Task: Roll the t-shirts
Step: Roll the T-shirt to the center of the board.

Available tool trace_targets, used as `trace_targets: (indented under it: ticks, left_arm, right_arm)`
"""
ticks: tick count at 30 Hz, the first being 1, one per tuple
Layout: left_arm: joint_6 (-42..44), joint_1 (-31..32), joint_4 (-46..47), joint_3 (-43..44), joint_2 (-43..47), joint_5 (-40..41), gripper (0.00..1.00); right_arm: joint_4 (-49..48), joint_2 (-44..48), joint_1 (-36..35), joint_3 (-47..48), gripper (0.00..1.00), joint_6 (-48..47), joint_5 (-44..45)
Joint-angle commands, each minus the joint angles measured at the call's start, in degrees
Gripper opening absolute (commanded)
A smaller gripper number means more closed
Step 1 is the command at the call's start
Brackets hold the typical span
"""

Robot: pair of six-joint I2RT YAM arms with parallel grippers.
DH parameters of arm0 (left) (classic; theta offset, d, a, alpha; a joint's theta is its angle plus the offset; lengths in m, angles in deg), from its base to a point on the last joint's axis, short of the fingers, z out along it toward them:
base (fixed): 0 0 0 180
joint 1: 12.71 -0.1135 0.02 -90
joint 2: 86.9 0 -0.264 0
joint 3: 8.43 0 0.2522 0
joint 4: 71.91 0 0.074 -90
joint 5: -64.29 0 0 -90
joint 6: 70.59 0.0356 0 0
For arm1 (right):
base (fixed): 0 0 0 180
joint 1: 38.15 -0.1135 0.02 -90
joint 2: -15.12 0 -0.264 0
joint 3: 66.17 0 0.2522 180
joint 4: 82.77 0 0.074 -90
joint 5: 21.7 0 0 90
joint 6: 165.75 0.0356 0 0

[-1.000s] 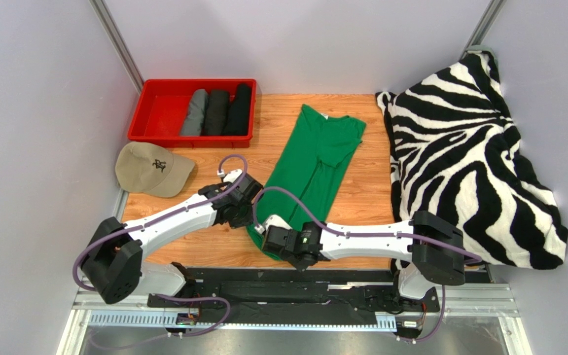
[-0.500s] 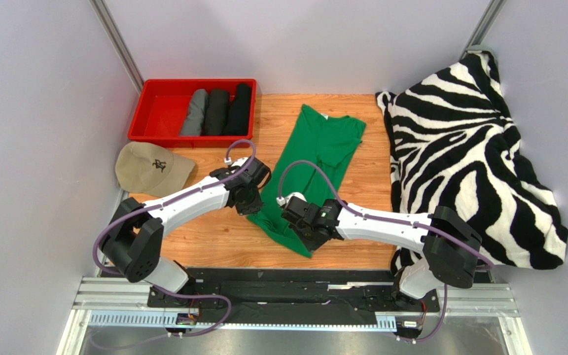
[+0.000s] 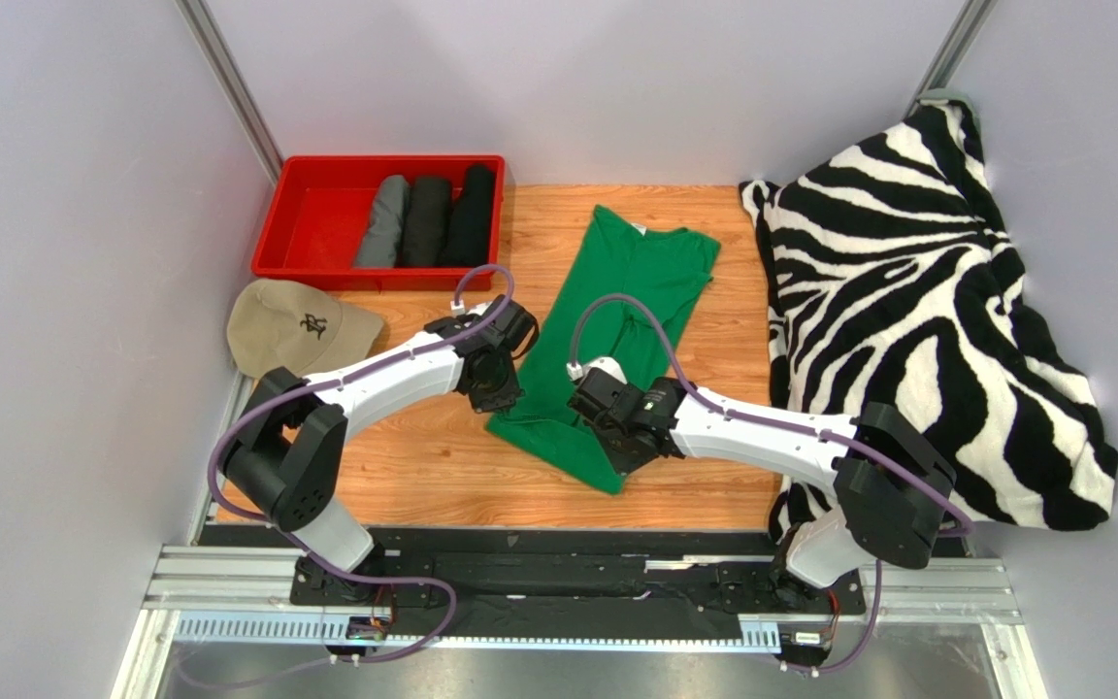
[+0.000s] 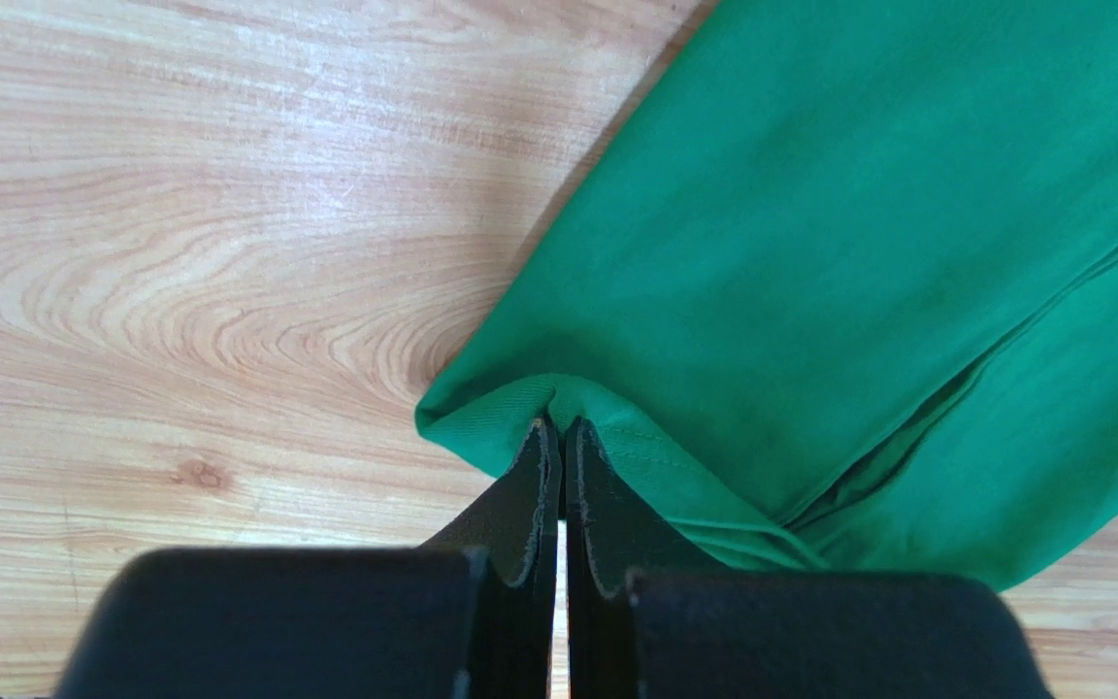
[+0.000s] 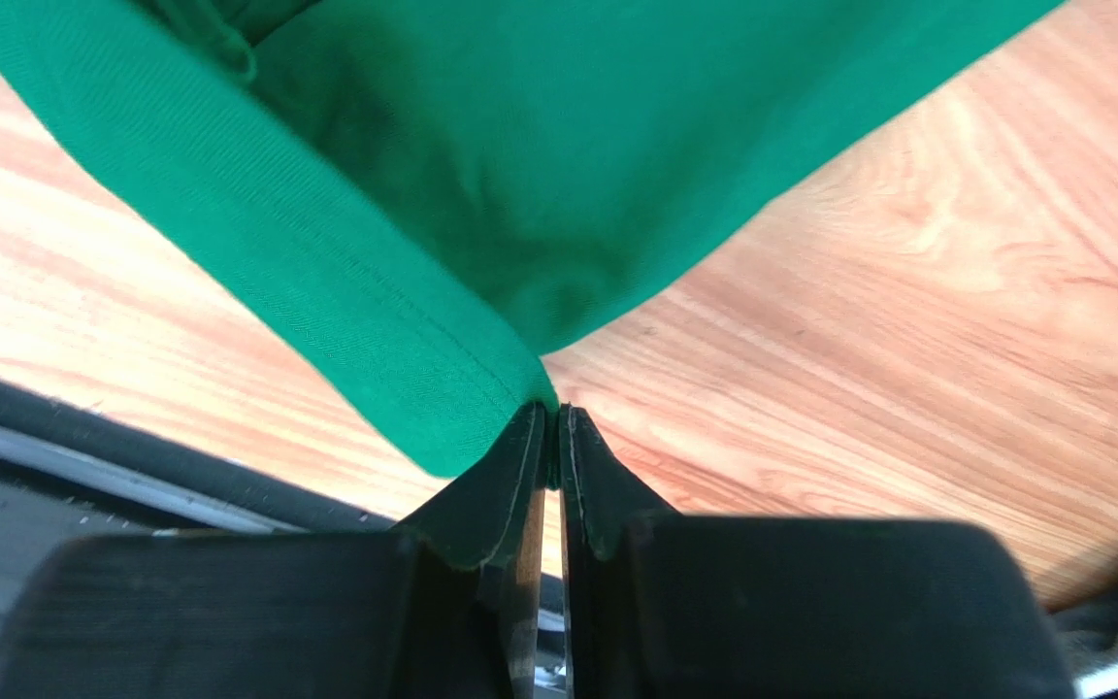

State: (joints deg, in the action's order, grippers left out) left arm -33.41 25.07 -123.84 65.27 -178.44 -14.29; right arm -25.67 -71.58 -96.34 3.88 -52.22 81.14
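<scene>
Green t-shirt [image 3: 623, 313] lies lengthways mid-desk. Collar points to the far edge, hem end toward the near edge, and the body is folded narrow.

Left gripper [image 4: 561, 437]: fingers pressed together, pinching the hem's left corner. The cloth puckers into a small ridge at the fingertips, with bare wooden desk [image 3: 419, 466] just to its left.

Right gripper [image 5: 550, 420]: fingers clamped on the stitched hem edge at the shirt's near-right side. The hem fold stretches away from the tips, with wood grain showing beneath.

Red bin [image 3: 314, 219] sits at the far-left corner, holding three rolled shirts side by side: grey roll [image 3: 384, 222], dark roll [image 3: 427, 219], black roll [image 3: 470, 214].

Beige cap [image 3: 295, 332] sits by the left edge, just near of the bin. Zebra-striped blanket [image 3: 915, 306] is heaped along the right edge.
</scene>
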Motion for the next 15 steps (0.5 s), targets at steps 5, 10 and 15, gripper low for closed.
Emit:
trace_targets:
  ticks: [5,10,15]
  left_arm:
    - [2.98,-1.22,1.52,3.25,-0.91,-0.17,0.00]
    - [3.42,-2.00,1.87,3.16,-1.53,0.36,0.00]
    - [4.12,-2.18,2.75,3.60,-2.41,0.18,0.00]
  right_arm:
    - [-2.72,-1.63,1.77,1.89,0.09,-0.68,5.44]
    - [-4.04,-4.00,2.29,2.94,0.09,-1.12,8.25]
    - [-4.75,-5.15,2.38,3.74,0.09,-1.20,10.45]
